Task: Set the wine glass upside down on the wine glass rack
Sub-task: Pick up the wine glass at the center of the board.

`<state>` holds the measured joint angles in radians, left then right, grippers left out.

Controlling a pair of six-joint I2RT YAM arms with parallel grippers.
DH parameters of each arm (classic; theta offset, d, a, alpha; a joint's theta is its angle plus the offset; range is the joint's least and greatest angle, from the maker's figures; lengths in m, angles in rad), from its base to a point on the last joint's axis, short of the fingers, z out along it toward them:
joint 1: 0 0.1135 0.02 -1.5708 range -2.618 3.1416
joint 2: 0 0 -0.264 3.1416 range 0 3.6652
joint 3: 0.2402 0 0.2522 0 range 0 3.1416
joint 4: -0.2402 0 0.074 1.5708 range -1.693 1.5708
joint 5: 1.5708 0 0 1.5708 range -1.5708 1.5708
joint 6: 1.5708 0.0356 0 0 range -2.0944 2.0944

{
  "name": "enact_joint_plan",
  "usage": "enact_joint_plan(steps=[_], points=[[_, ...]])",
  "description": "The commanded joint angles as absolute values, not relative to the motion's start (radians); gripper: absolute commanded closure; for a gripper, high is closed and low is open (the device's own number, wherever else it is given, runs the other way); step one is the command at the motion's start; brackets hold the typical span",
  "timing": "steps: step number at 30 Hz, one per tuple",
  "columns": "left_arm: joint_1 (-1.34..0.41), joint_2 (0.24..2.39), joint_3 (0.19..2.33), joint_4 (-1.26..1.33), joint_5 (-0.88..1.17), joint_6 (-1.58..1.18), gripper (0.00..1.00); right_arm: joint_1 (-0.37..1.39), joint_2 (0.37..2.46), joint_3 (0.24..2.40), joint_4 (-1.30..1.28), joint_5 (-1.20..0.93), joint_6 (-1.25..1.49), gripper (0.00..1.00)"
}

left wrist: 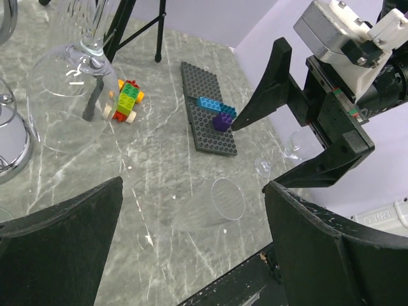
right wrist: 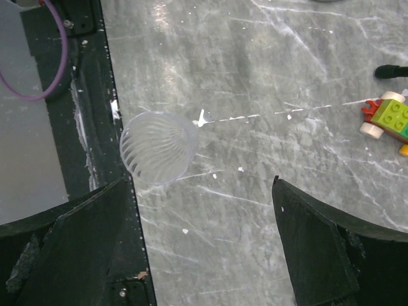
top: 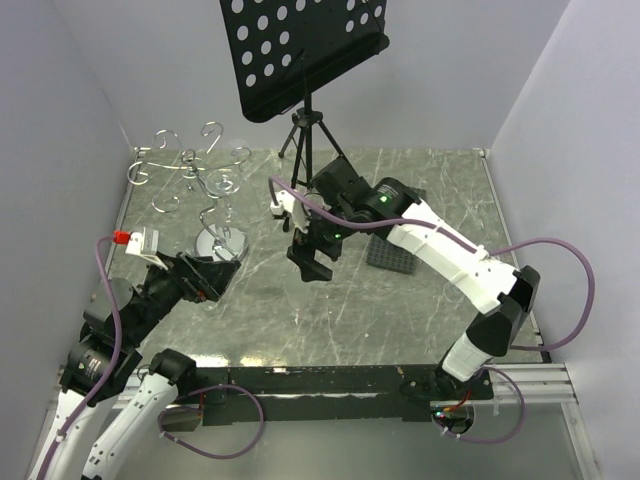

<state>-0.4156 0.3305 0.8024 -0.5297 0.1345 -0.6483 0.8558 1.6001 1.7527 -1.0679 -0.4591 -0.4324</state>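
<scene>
Well, your left claw (left wrist: 193, 185) and right claw (right wrist: 199, 185) both stood wide open, holding nothing. A wine glass (left wrist: 60, 102) hung upside down on the rack (top: 188, 162). A ribbed glass (right wrist: 158, 148) stood on the table (right wrist: 268, 76). Lettering on the white rail (left wrist: 382, 218) was too blurred to read.

Pale lavender walls (top: 90, 70) enclosed a grey marbled table (top: 390, 320) on three sides; a black perforated music stand (top: 300, 45) on a tripod stood at upper centre.

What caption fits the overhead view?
Left gripper and right gripper open, wine glass hanging upside down on the chrome rack.
</scene>
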Motion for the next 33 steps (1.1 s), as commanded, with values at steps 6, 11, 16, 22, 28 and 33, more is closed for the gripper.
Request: enact_joint_plan(steps=[6, 11, 16, 22, 28, 33], points=[[-0.413, 0.318, 0.784, -0.549, 0.109, -0.637, 0.03, 0.888, 1.637, 1.838, -1.095, -0.391, -0.449, 0.0], [-0.413, 0.316, 0.773, -0.548, 0.11, -0.638, 0.03, 0.9, 1.67, 1.853, -1.101, -0.376, -0.442, 0.03], [-0.413, 0.311, 0.781, -0.561, 0.112, -0.632, 0.03, 0.925, 1.671, 1.836, -1.123, -0.374, -0.488, 0.12], [-0.413, 0.31, 0.779, -0.557, 0.113, -0.63, 0.03, 0.956, 1.684, 1.799, -1.118, -0.344, -0.506, 0.23], [-0.413, 0.305, 0.781, -0.563, 0.117, -0.632, 0.04, 0.957, 1.733, 1.841, -1.134, -0.324, -0.502, 0.4], [-0.413, 0.295, 0.787, -0.574, 0.112, -0.627, 0.03, 0.957, 1.747, 1.844, -1.131, -0.302, -0.499, 0.48]])
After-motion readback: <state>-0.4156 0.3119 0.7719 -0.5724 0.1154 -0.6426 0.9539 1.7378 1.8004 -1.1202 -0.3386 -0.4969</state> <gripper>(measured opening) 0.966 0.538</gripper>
